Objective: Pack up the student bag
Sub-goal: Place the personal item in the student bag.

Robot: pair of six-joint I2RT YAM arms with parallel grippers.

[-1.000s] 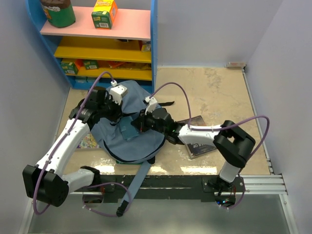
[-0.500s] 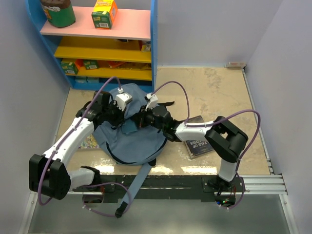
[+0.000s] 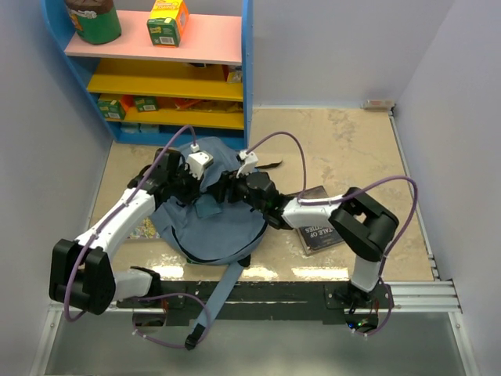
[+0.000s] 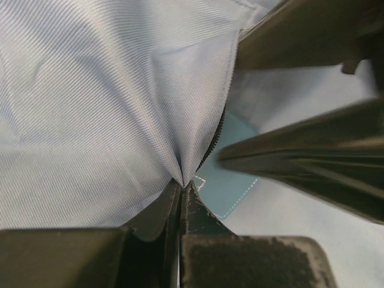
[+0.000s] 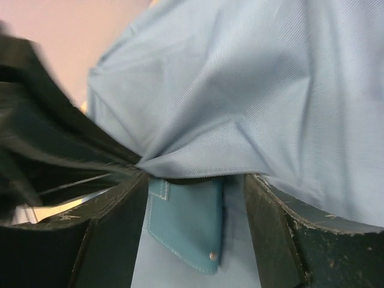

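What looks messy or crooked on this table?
The student bag is rumpled: the left fingers pinch its cloth into a pointed fold beside the zipper. One strap trails over the near edge of the table, and a dark book lies crooked, partly under the right arm.

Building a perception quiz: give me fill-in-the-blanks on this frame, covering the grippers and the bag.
1. The left gripper is ____ on the student bag fabric.
2. The right gripper has its jaws ____, a teal pouch showing between them.
3. A book lies on the table to the bag's ____ side.
Missing: shut; open; right.
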